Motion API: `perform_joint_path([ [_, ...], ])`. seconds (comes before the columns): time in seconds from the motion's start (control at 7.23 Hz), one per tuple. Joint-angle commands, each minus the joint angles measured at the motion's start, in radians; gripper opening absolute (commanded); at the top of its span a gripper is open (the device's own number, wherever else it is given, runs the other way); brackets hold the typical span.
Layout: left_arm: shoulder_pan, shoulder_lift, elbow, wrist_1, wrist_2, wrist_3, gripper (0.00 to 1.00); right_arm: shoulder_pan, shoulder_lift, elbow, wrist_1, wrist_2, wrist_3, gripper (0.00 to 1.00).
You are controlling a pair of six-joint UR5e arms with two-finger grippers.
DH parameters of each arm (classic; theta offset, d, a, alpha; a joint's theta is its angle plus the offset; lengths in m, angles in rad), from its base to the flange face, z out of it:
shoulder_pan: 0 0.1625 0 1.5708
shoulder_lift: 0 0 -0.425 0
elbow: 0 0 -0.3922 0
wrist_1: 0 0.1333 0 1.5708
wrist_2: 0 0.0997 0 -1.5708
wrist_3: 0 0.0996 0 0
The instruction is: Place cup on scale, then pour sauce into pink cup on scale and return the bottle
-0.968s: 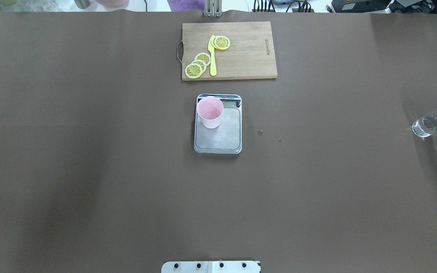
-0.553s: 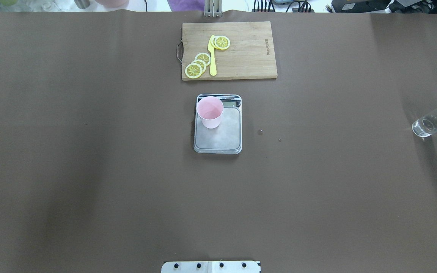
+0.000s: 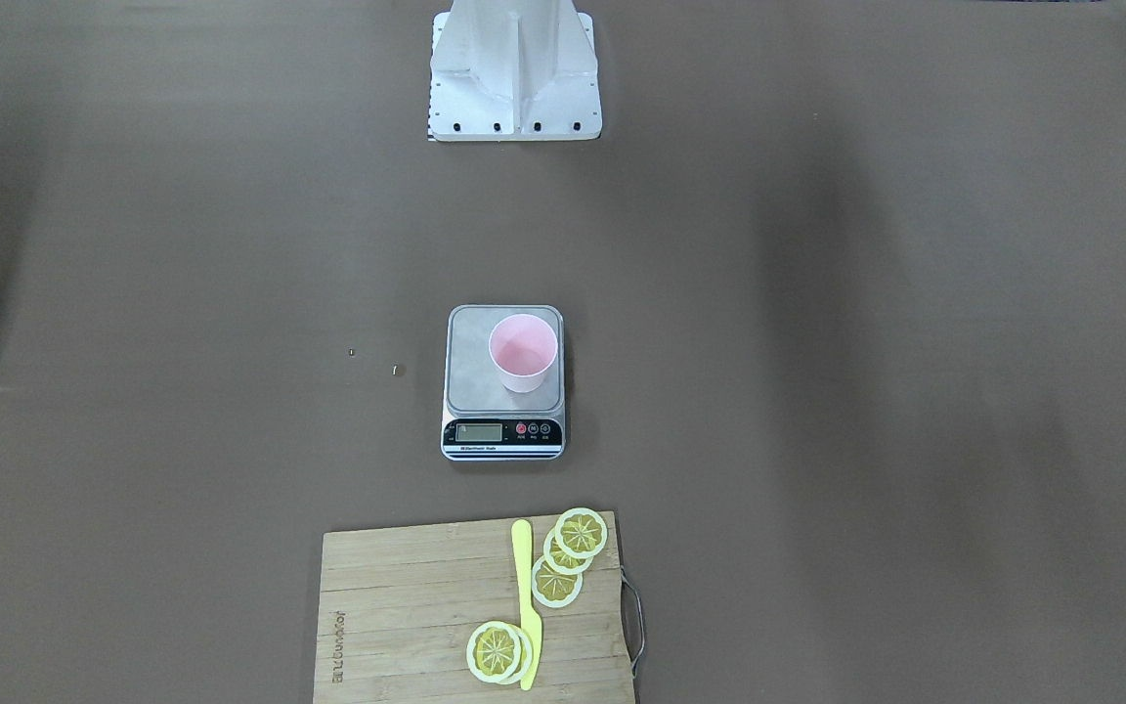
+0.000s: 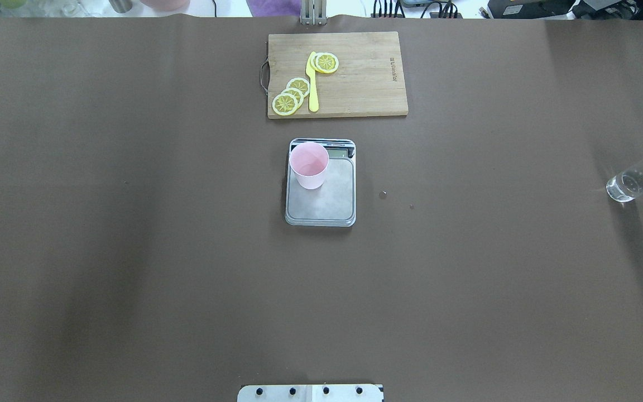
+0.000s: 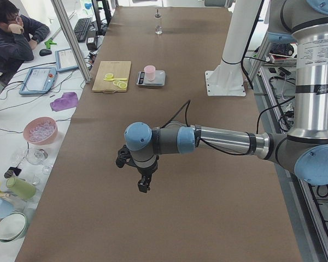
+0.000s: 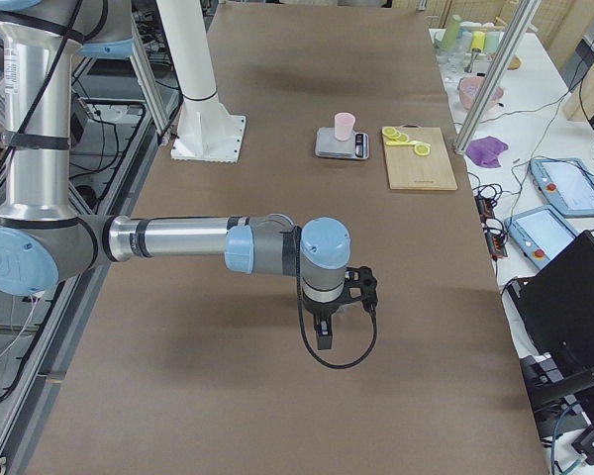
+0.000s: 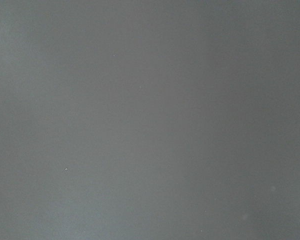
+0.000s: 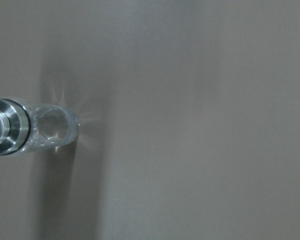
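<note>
The pink cup [image 4: 309, 165] stands upright on the far left part of the scale [image 4: 327, 204] at mid-table; both also show in the front view, the cup [image 3: 523, 354] on the scale [image 3: 470, 362]. The clear bottle [image 4: 631, 181] with its silver cap stands upright at the table's far right edge, apart from the scale. The right wrist view looks down on the bottle [image 8: 35, 131] at its left edge, with no fingers in view. My right gripper [image 6: 324, 336] and my left gripper [image 5: 145, 184] hang over bare table at opposite ends; I cannot tell if they are open or shut.
A wooden cutting board [image 4: 366, 84] with lemon slices and a yellow knife [image 4: 312, 84] lies beyond the scale. Small droplets [image 4: 383, 194] sit on the brown table cover right of the scale. The robot's base plate [image 4: 310, 392] is at the near edge.
</note>
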Motion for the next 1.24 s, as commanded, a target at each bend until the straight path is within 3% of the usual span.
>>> perform_joint_path([
  [0.0,0.0,-0.003,0.013,-0.002,-0.003,0.0,0.98,0.0,-0.005,0.004,0.0,0.0,0.001,1.0],
  [1.11,0.002,-0.014,0.044,-0.002,-0.005,-0.006,0.98,0.0,-0.011,0.007,0.0,0.006,0.001,1.0],
])
